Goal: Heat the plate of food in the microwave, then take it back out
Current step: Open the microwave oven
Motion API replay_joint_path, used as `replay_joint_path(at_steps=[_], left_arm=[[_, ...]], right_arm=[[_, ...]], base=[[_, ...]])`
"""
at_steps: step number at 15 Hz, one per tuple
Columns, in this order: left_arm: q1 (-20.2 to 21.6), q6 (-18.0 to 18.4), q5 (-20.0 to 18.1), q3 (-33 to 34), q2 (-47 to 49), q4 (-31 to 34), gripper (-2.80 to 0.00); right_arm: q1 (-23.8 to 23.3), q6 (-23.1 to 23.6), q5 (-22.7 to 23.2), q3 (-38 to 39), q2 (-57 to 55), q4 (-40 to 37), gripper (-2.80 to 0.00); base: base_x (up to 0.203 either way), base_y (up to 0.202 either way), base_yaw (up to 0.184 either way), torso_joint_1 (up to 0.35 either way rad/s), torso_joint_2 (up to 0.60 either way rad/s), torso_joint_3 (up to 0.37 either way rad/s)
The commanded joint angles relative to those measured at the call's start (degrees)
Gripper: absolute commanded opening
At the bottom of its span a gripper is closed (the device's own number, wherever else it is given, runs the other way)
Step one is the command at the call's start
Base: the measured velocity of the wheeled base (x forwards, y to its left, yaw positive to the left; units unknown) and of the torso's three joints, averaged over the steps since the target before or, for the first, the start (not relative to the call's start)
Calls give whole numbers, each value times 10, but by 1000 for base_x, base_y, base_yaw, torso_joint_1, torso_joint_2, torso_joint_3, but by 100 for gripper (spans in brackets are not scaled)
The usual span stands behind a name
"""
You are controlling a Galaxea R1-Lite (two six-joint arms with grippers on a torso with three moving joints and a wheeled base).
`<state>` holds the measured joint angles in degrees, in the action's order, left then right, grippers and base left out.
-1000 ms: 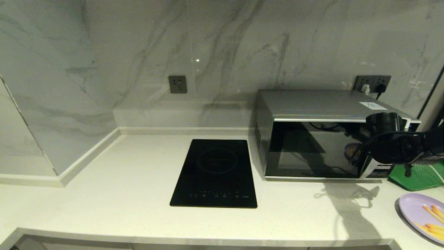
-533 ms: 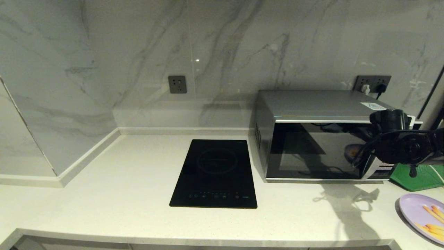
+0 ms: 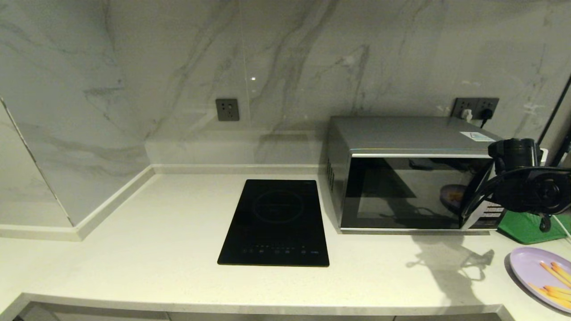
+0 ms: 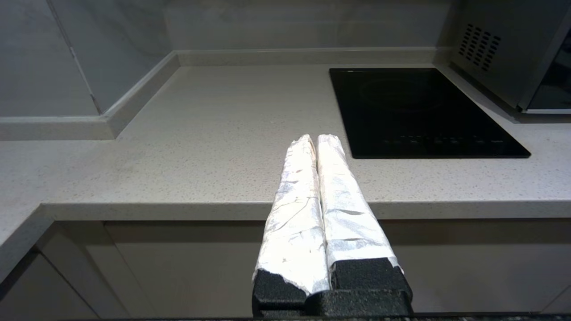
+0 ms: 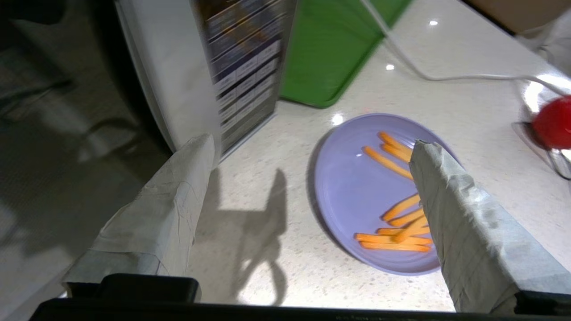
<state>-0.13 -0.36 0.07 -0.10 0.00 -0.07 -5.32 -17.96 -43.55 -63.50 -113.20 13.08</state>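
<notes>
The silver microwave [image 3: 401, 178] stands at the back right of the counter with its dark door closed; its button panel [image 5: 241, 67] shows in the right wrist view. The lavender plate of food [image 3: 535, 272] lies on the counter at the front right, with several orange sticks [image 5: 392, 240] on it. My right gripper [image 5: 312, 141] hangs open above the counter, in front of the microwave's right end. One finger is beside the panel and the other is over the plate [image 5: 352, 187], and nothing is held. My left gripper [image 4: 317, 138] is shut and empty, parked low at the counter's front edge.
A flat black hob [image 3: 276, 220] is set into the counter left of the microwave. A green tray [image 3: 522, 225] lies right of the microwave, behind the plate. A white cable [image 5: 446, 76] and a red object [image 5: 553, 122] lie beyond the plate. Wall sockets sit behind.
My right arm has drifted to the right, from in front of the door's handle side to the microwave's right end above the plate. The left arm has not moved.
</notes>
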Motion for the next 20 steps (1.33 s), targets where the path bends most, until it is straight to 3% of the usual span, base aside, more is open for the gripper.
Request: replay_joint_path(at_steps=[1,6,10,15,20], left_arm=[[0,-1,0,0,0,0,-280],[0,-1,0,0,0,0,-280],[0,0,0,0,0,0,-280],[0,-1,0,0,0,0,-280],[0,0,0,0,0,0,-280]], right_arm=[[27,15,17,-4,-5,3,0],[21,22,17,-78,-79,2,0],[-19,23,13,-119,-117,2,0],[-60,13,9,-111,-105,4,0],[-62,2,9,-51,-58,22,0]], base=[[0,0,0,0,0,0],[0,0,0,0,0,0],[0,0,0,0,0,0],[0,0,0,0,0,0],[0,0,0,0,0,0]])
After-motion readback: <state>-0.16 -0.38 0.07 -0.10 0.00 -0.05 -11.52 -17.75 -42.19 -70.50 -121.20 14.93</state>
